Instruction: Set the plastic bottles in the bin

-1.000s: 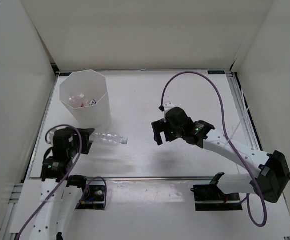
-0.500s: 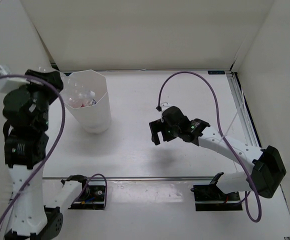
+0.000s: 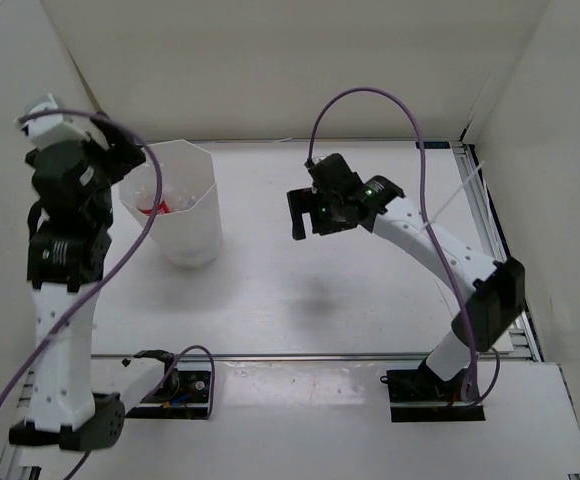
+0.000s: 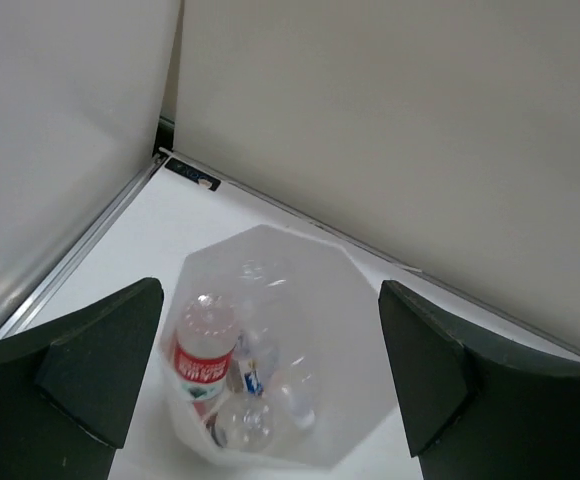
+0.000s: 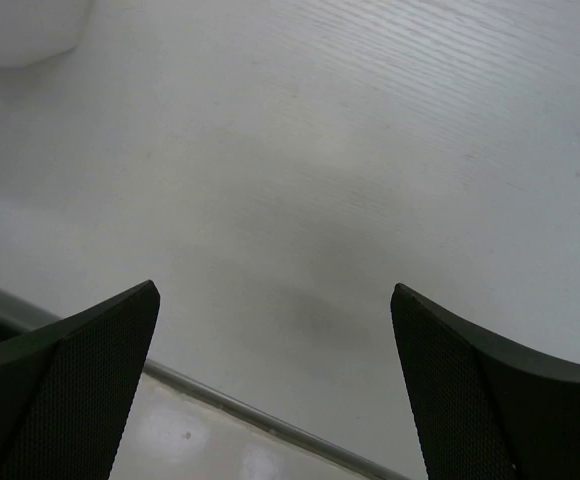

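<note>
The bin (image 3: 182,222), tall, white and faceted, stands at the back left of the table. My left gripper (image 3: 125,160) hangs high over its left rim, open and holding nothing. Seen from the left wrist, this gripper (image 4: 270,292) looks at a slant into the bin (image 4: 360,400). Several plastic bottles lie inside: a red-labelled one (image 4: 202,350), a blue-and-white-labelled one (image 4: 250,375) and a clear one (image 4: 245,420). From above they show as a red and clear patch (image 3: 165,204). My right gripper (image 3: 307,222) hovers open over the middle of the table, its jaws (image 5: 273,292) wide apart above bare white surface.
White enclosure walls stand on the left, back and right. A metal rail (image 3: 320,357) runs along the table's near edge, also seen from the right wrist (image 5: 230,405). Purple cables (image 3: 370,95) arch above both arms. A corner of the bin (image 5: 20,30) shows top left.
My left arm rose from the table at the near left to above the bin and opened. The clear bottle that lay beside the bin has left the table. My right gripper moved back and up.
</note>
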